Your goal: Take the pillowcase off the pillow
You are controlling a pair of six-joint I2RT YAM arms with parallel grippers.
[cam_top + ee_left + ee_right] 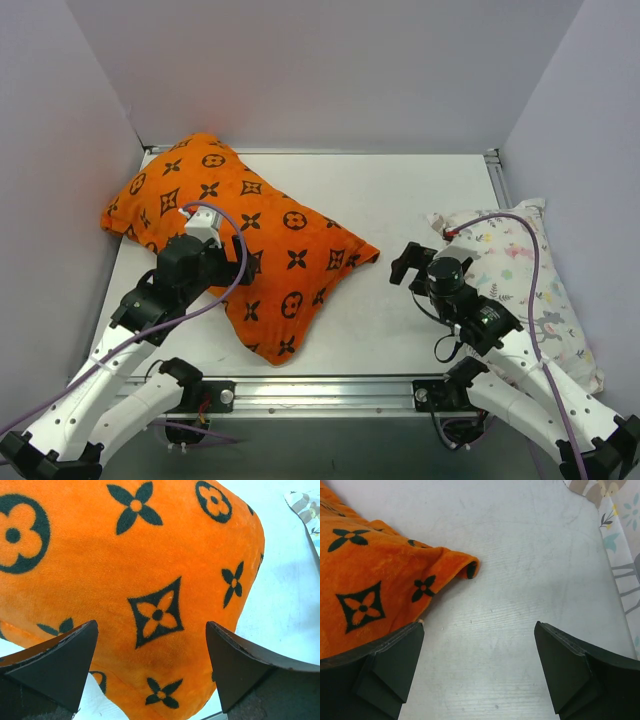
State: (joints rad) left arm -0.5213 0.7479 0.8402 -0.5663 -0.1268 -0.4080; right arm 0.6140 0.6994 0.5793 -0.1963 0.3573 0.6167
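The pale table [420, 200] carries the stuffed pillowcase [230, 230] on its left half, lying on a slant from the far-left corner toward the middle. The pillow is wholly inside it, so none of its white shows. Well apart, along the right edge, lies the animal-print pillow [525, 285], which is not my concern.

My left gripper [151, 626] hangs just above the orange bulk with its fingers spread wide and nothing between them. My right gripper [479, 626] is equally wide and empty, over bare table just beside the pillowcase's flat corner [466, 566].

As I judge it, the step in hand is getting a first hold. To do it well I would pinch cloth alone at that limp corner with the right, coming in low so one finger slides under the flap. The left should press or grip the stuffed body so it cannot follow the pull. I cannot tell from here which end is open, and that decides the direction of the pull.

The cover is a short plush — soft, a little fuzzy, printed with black flowers and stars. Where it is filled it rounds out plump; at the corner it thins to a floppy tongue, the easiest thing to catch. The table is smooth, faintly scuffed, and I expect fabric to slide on it.
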